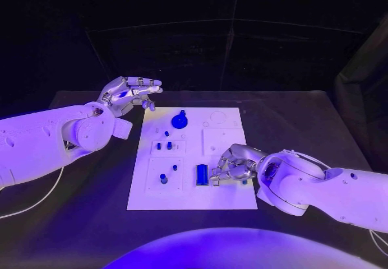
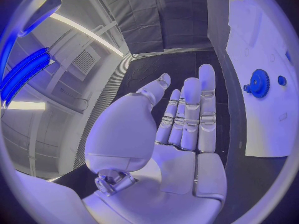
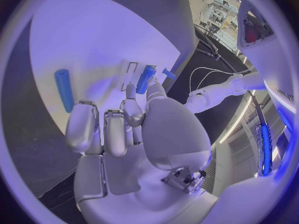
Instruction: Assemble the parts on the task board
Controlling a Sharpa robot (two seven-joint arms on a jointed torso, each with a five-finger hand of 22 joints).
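The task board point(image 1: 226, 199) lay mid-table. The left hand point(image 1: 129, 92), fingers apart and holding nothing, hovered off its far-left corner near the blue gear point(image 1: 179, 120). The right hand point(image 1: 234, 163), fingers curled, hung over the near-right area beside a blue bar point(image 1: 201, 175); whether it held anything could not be told.

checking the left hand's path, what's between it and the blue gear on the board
Nothing but bare surface: in the head view only black table and the white board's edge separate the left hand from the blue gear.

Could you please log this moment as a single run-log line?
left hand: open, beside task board | right hand: curled, empty, over board by blue bar | blue gear: untouched
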